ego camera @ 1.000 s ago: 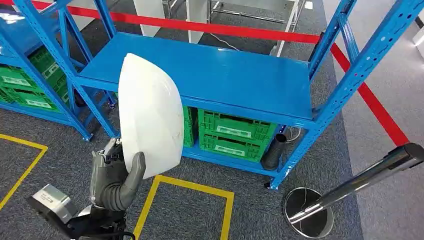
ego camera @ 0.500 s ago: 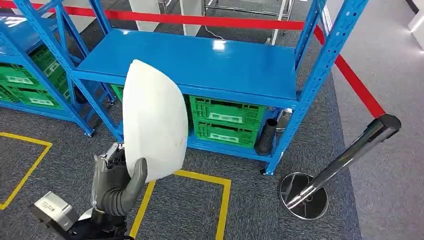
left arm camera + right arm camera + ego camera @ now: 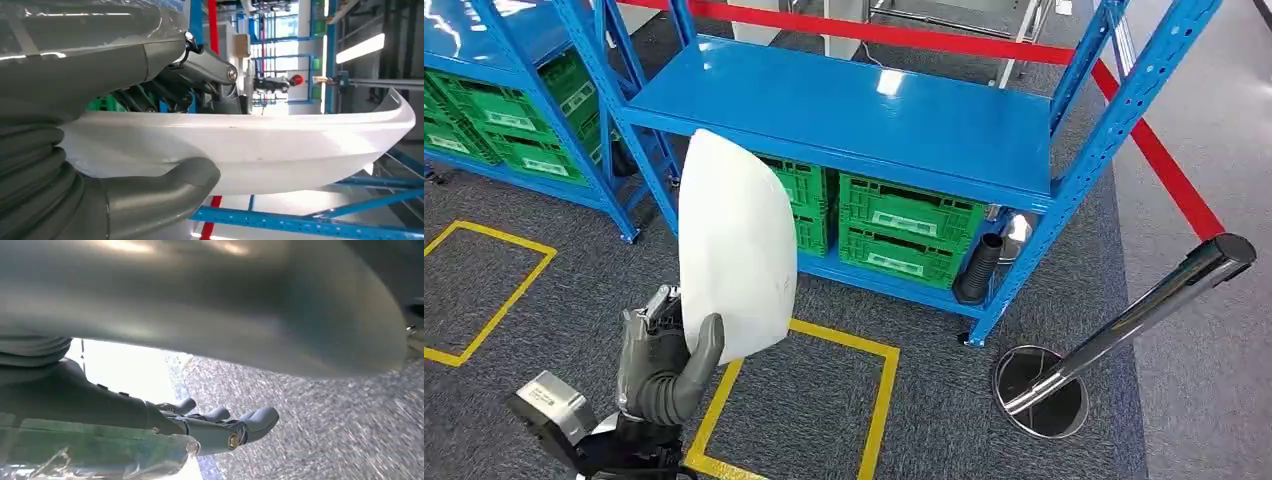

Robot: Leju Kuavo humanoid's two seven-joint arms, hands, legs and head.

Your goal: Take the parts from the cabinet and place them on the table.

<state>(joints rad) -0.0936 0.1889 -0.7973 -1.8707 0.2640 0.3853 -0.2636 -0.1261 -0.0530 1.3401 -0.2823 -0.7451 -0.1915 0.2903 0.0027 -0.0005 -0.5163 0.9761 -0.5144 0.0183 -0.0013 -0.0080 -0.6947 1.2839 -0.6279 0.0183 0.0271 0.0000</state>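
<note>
White curved part (image 3: 736, 245), gripped by the left hand (image 3: 664, 362), hides some green crates (image 3: 909, 232); right hand (image 3: 220, 427) grips nothing.

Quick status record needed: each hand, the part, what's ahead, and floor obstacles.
left hand: grips the white curved part at its lower edge, thumb across the front
right hand: holds nothing, fingers slightly curled, above carpet
part: raised, upright in front of the rack
ahead: blue rack, top shelf bare; green crates beneath
floor obstacles: chrome barrier post on the right; yellow floor square
</note>
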